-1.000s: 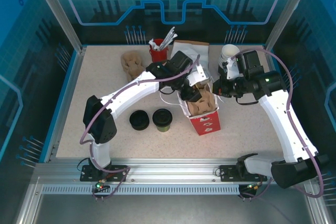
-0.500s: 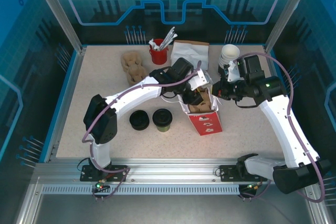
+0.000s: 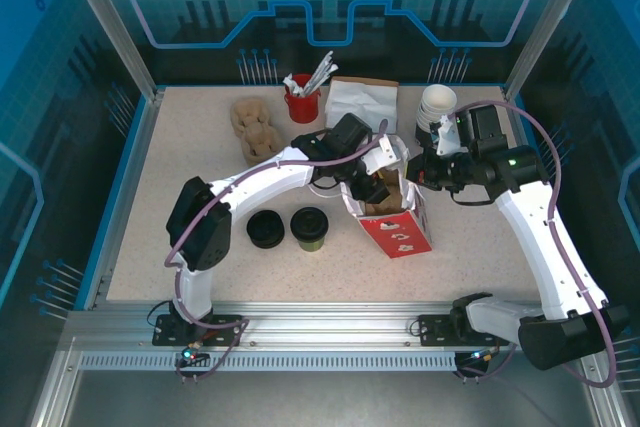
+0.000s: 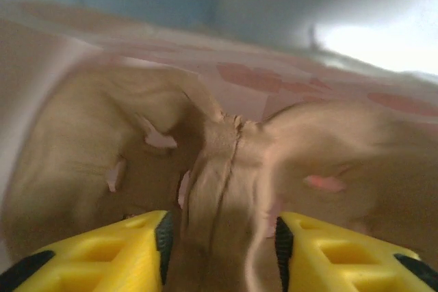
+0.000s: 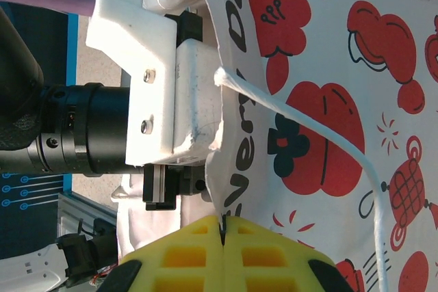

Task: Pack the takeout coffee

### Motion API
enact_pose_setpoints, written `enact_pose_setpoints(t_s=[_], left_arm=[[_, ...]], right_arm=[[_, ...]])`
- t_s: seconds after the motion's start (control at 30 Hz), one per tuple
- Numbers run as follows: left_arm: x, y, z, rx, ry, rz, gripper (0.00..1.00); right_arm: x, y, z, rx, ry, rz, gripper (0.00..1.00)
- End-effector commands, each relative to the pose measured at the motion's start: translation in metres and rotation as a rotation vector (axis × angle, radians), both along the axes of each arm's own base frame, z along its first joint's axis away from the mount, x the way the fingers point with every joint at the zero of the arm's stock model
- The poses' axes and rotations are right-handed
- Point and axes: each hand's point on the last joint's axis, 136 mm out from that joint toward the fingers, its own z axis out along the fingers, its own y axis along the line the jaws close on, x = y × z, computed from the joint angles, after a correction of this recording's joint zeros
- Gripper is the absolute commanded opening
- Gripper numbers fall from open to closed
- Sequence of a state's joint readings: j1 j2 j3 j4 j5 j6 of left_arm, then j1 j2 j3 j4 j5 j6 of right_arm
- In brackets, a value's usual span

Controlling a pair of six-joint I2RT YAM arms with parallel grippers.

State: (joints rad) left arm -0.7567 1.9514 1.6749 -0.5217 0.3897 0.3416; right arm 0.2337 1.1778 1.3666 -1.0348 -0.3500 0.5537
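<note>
Since a second ago my left arm's gone deeper and the bag has tipped rightward. The coffee sits on the table left of it, unpacked. My left gripper straddles the ridge of the carrier inside the bag, jaws apart, can't tell if it's gripping. My right gripper is pinched on the bag rim. Worry: backing out snags the carrier and topples the bag.

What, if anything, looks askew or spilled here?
Only the red-and-white bag: it sits skewed on the table, its rim crumpled where the right gripper pinches it. The lidded coffee cup stands upright, nothing spilled.
</note>
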Motion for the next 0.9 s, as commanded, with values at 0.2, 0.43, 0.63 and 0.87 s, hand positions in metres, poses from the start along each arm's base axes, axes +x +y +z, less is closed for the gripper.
enact_pose_setpoints(t_s=[0.2,0.43,0.63,0.87], left_arm=[[-0.006,0.0,0.057,-0.046,-0.06,-0.019,0.75],[-0.018,0.015,0.109,-0.093,-0.114,0.0,0.83],[-0.02,0.037,0.15,-0.121,-0.165,0.115,0.82],[-0.039,0.054,0.193,-0.276,-0.115,0.222,0.82]], right_arm=[[-0.004,-0.008,0.005,-0.013,-0.023,-0.004,0.0],[-0.001,-0.01,0.011,-0.019,-0.063,-0.007,0.0],[-0.001,-0.011,0.023,-0.023,-0.164,0.017,0.0],[-0.005,-0.009,0.037,-0.004,-0.362,0.077,0.0]])
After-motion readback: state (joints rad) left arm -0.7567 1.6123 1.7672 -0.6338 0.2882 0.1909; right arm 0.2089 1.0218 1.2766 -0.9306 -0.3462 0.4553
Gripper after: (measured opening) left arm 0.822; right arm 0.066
